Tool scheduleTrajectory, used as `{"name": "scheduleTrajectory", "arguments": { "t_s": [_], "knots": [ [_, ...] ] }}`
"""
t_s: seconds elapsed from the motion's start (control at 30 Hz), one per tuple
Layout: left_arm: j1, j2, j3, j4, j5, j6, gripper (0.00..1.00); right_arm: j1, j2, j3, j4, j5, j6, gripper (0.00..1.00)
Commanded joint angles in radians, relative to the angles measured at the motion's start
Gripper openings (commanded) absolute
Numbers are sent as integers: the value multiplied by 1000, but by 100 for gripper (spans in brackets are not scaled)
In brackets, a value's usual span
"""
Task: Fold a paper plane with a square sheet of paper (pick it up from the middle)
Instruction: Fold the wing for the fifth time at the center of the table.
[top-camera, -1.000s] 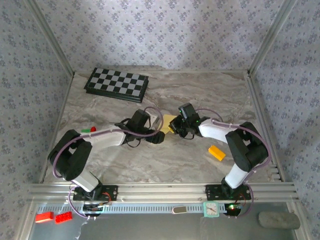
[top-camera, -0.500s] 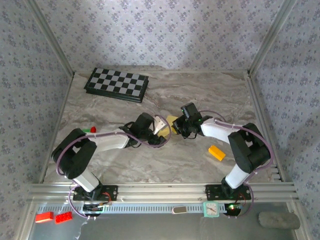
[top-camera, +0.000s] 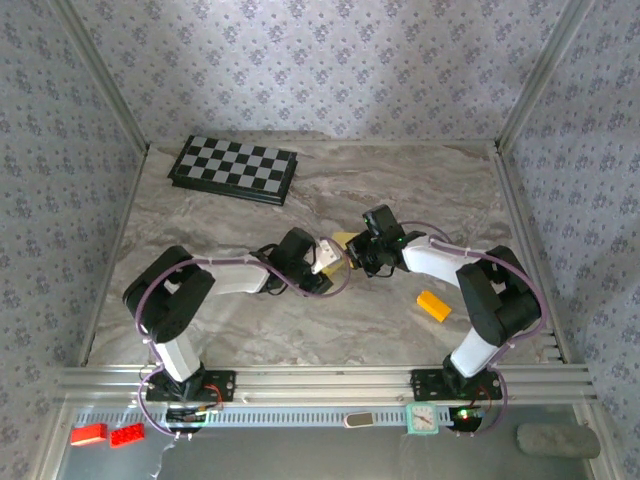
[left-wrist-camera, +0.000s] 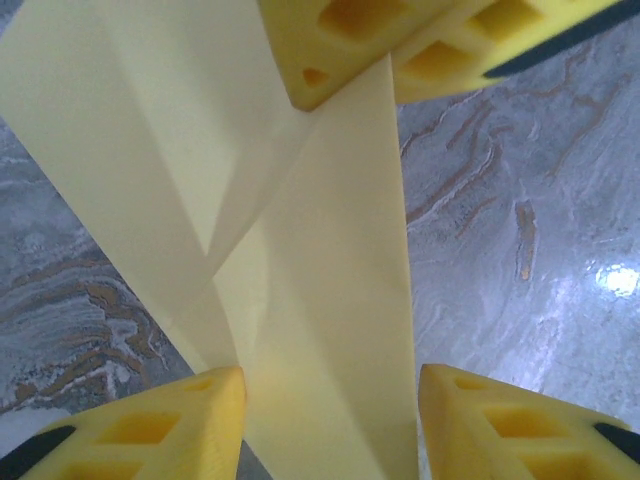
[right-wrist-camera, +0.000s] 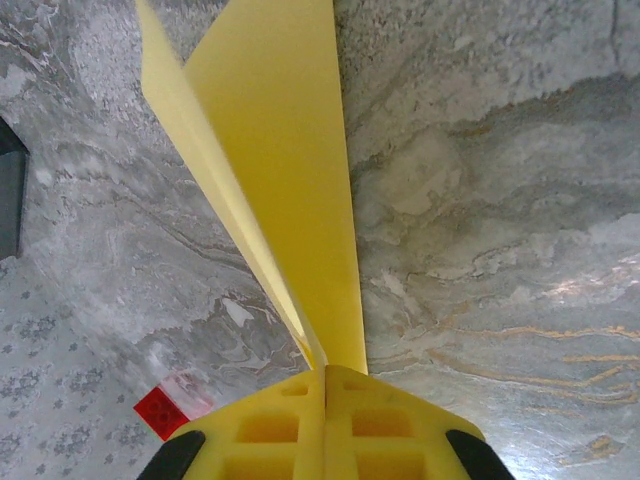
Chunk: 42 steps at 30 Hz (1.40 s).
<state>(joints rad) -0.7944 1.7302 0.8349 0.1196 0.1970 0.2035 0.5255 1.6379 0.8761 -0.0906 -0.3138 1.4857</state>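
Right fingers (right-wrist-camera: 280, 425) pinched shut on the creased square sheet of paper (right-wrist-camera: 290, 150), held over mid-bench (right-wrist-camera: 500, 200); my left fingers (left-wrist-camera: 190, 420) half-open astride its other end, grip unclear; early folds in, plane shape judged unfinished.

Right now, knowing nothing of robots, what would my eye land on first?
The creased yellow sheet of paper at the middle of the marble table, pinched in the shut right gripper while the left gripper stands open astride it. Next, the black-and-white checkerboard at the far left and a small orange block near the right arm.
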Motion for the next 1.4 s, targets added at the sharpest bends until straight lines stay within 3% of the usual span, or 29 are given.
{"name": "scheduleTrajectory", "arguments": {
  "t_s": [0.0,0.37,0.53,0.8,1.17,1.37],
  "knots": [
    [-6,20,23,31,9,29,46,-8,-7,20,-32,-20,23,0],
    [-7,34,21,34,-2,36,29,-12,3,24,-46,-45,30,7],
    [-6,34,20,32,-1,34,24,-13,8,30,-61,-51,25,15],
    [-8,30,19,32,-3,25,25,-15,17,38,-87,-58,13,32],
    [-6,17,14,31,-19,35,29,-24,66,80,-119,-100,-42,34],
    [-7,2,11,29,-36,40,32,-27,77,92,-135,-106,-61,23]
  ]
}}
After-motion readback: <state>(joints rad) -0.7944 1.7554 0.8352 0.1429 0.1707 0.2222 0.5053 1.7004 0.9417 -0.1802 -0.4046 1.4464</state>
